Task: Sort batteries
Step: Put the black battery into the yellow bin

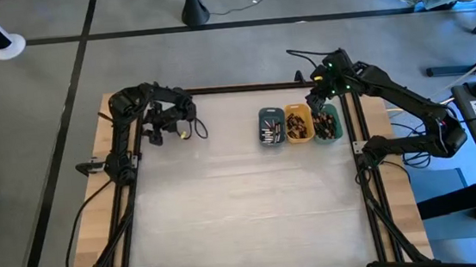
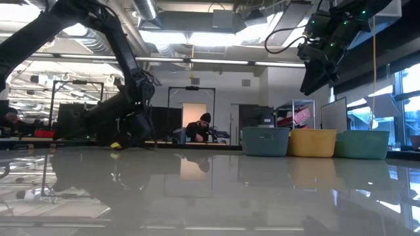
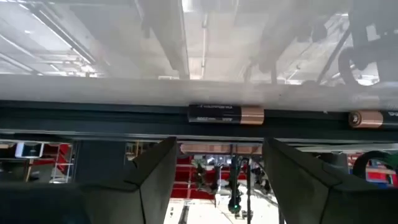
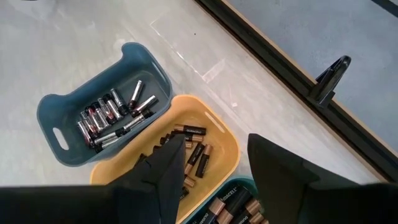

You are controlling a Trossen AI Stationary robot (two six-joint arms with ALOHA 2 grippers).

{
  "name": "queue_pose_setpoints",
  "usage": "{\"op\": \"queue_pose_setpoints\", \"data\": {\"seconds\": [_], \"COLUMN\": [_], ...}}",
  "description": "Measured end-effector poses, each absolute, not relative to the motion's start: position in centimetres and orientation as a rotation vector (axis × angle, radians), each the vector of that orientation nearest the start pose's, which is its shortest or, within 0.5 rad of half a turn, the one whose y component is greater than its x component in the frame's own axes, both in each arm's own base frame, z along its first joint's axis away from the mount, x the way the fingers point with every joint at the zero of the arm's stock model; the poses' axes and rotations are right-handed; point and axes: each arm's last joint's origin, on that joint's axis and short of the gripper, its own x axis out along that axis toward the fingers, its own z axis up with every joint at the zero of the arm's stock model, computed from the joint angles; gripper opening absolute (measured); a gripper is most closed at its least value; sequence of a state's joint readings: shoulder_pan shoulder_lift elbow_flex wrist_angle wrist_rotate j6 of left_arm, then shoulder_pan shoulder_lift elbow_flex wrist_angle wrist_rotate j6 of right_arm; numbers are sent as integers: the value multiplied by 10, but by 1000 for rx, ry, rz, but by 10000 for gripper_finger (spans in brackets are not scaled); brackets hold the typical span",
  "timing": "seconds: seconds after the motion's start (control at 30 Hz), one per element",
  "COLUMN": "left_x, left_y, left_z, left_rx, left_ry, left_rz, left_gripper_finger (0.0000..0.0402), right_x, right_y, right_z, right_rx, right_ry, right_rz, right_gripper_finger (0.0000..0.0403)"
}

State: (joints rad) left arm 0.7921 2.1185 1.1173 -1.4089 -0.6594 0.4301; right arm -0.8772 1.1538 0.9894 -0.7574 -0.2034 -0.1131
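Note:
Two black-and-copper batteries (image 3: 226,114) (image 3: 373,118) lie on the table along the dark rail (image 3: 93,115) at its left edge. My left gripper (image 3: 219,149) (image 1: 177,126) is low at the far left, open, its fingers short of the nearer battery and touching nothing. My right gripper (image 4: 214,146) (image 1: 322,87) hangs open and empty high over the trays. The slate-blue tray (image 4: 62,112) holds silvery batteries (image 4: 109,115). The orange tray (image 4: 227,146) and the green tray (image 4: 236,190) hold black-and-copper ones.
The three trays (image 1: 271,126) (image 1: 298,124) (image 1: 326,124) stand side by side at the far right of the white tabletop (image 1: 244,202). Dark frame rails (image 1: 132,212) run along the table's edges. In the room beyond the table a person (image 2: 200,128) sits.

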Motion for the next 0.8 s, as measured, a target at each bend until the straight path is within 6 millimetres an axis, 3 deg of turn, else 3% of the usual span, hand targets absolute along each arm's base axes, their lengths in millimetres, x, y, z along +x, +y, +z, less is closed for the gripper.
{"op": "queue_pose_setpoints", "data": {"seconds": [0.53, 0.8], "left_x": [183, 186], "left_y": [201, 197], "left_z": [88, 87], "left_rx": [98, 58], "left_ry": [2561, 2544], "left_rz": [148, 159], "left_gripper_finger": [228, 274], "right_x": [147, 146], "right_y": [-167, -165], "right_z": [287, 286], "right_rx": [406, 414], "right_ry": [828, 847], "right_rz": [-557, -552], "right_gripper_finger": [177, 177]}}
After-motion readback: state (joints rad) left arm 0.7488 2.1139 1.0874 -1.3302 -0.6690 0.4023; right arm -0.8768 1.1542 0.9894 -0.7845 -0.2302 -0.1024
